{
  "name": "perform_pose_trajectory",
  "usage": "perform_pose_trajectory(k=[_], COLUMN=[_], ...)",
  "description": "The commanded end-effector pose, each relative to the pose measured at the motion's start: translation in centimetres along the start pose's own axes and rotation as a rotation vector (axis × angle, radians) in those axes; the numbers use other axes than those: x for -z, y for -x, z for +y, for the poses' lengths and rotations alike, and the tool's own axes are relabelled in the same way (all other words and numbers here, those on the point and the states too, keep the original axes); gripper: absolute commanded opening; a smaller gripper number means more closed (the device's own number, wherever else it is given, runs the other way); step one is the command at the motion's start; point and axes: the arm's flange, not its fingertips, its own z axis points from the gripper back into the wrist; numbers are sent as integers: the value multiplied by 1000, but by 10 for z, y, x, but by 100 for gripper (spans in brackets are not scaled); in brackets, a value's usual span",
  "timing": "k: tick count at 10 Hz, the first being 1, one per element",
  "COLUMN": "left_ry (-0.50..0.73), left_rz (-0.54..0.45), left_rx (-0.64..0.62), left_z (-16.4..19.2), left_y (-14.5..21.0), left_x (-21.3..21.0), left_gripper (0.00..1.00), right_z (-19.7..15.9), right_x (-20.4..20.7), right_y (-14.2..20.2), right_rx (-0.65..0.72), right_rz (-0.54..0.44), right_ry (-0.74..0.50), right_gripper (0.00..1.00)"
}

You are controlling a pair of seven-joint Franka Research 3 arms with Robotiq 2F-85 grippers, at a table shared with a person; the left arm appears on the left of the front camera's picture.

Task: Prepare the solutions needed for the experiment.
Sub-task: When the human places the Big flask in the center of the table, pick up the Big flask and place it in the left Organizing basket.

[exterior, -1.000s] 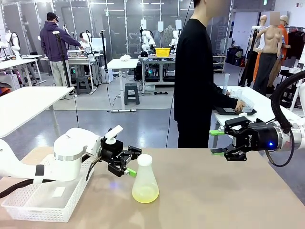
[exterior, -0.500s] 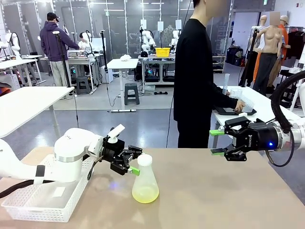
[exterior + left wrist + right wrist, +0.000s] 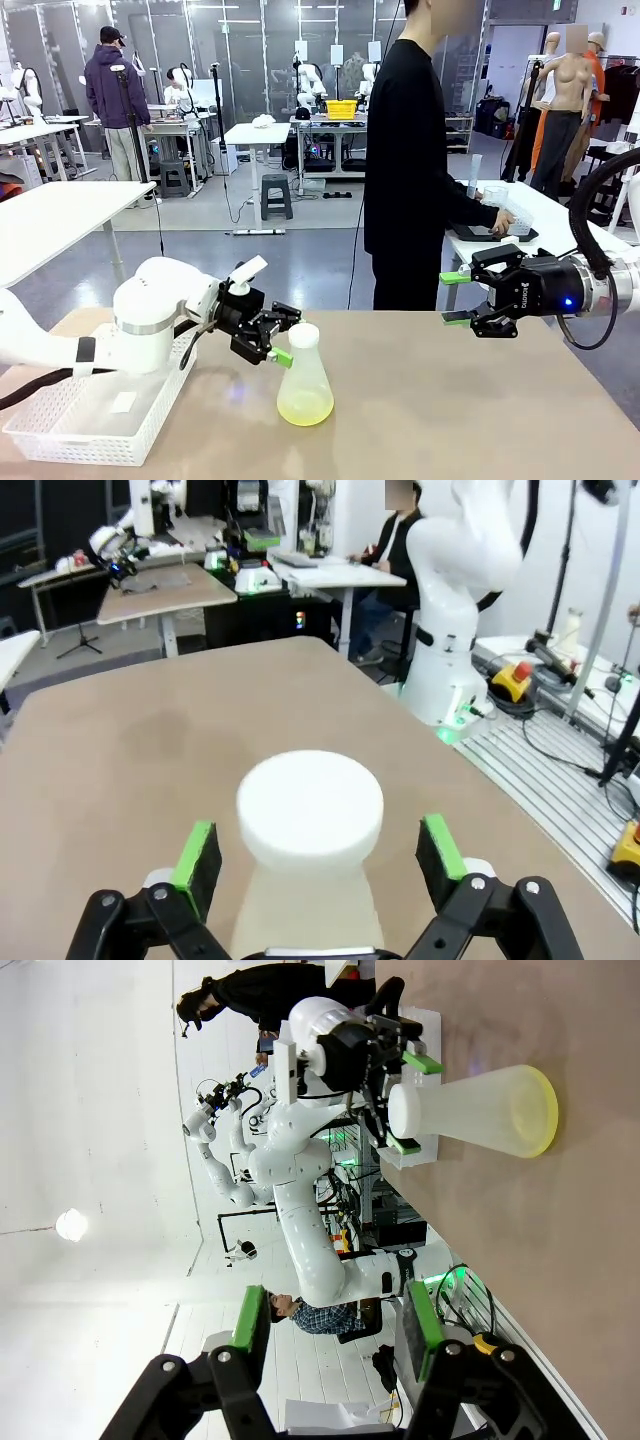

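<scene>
A translucent conical flask [image 3: 305, 385] with a white round cap [image 3: 302, 335] stands mid-table, a shallow layer of pale yellow solution [image 3: 305, 408] in its base. My left gripper [image 3: 280, 340] is open at the flask's neck, coming in from the left. In the left wrist view the cap [image 3: 310, 802] sits between the green pads [image 3: 195, 855] of the left gripper [image 3: 318, 848], with a gap on each side. My right gripper [image 3: 455, 298] hovers open and holds nothing above the table's far right. The right wrist view has its jaws [image 3: 335, 1325] apart and the flask [image 3: 480, 1110] farther off.
A white mesh basket [image 3: 60, 440] sits at the table's front left, under my left arm. A person in black [image 3: 410, 160] stands beyond the far edge, hands at another table to the right. The tabletop around the flask is bare.
My left gripper has edged a little to the right, closer to the flask's neck, staying open. The right arm and the flask have not moved.
</scene>
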Motion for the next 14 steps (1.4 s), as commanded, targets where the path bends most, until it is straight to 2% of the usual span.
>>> perform_pose_trajectory(k=[1, 7, 10, 14], left_ry=[-7, 41, 51, -42], left_rz=[96, 59, 31, 38], left_rx=[23, -30, -13, 59], left_z=[83, 103, 104, 120], left_y=[-24, -3, 4, 14], left_x=[43, 60, 78, 88], left_gripper=[100, 100, 100, 100], right_z=[2, 2, 2, 2], right_x=[0, 0, 0, 0], right_y=[0, 0, 0, 0], right_rx=[-6, -6, -6, -6], right_rz=[1, 1, 1, 1], right_ry=[-7, -7, -7, -7], right_gripper=[68, 68, 68, 68])
